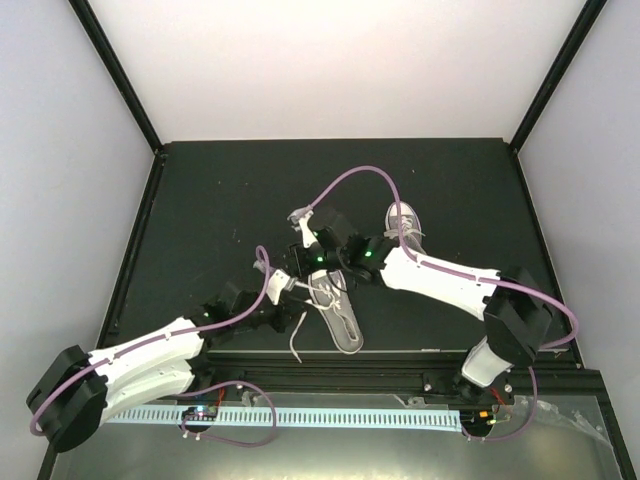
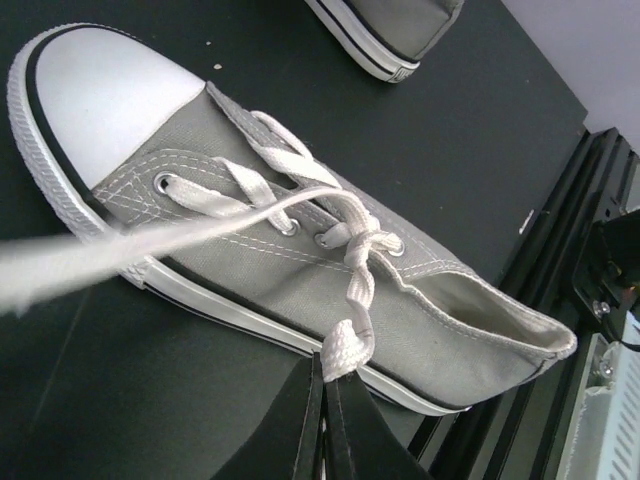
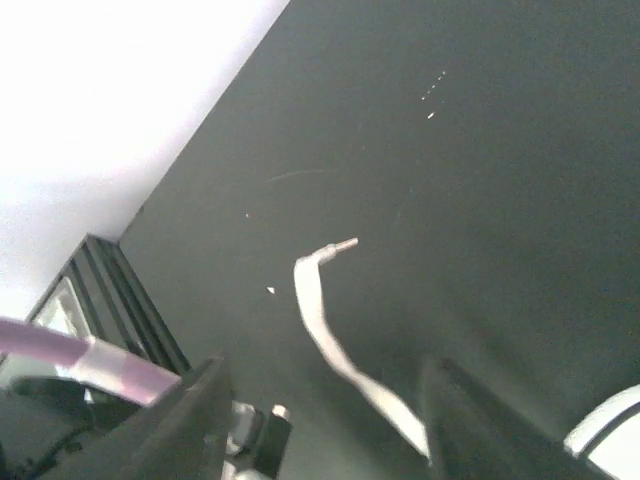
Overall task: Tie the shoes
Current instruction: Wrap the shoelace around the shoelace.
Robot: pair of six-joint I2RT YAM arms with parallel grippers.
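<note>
One grey shoe [image 1: 343,322] with a white toe cap stands upright in the middle of the dark table, filling the left wrist view [image 2: 300,270]. The other shoe [image 1: 403,222] stands behind it to the right, and its sole shows in the left wrist view [image 2: 385,35]. My left gripper [image 1: 293,287] is shut on a folded bight of white lace [image 2: 350,350] just beyond the knot by the top eyelets. A second lace strand [image 2: 120,255] stretches left past the camera. My right gripper [image 1: 303,226] is open [image 3: 325,385]. That lace's end [image 3: 320,300] hangs between its fingers, against the right one.
A loose lace tail [image 1: 296,345] trails off the near shoe toward the table's front rail [image 1: 400,372]. White walls enclose the table on three sides. The purple cables loop above both wrists.
</note>
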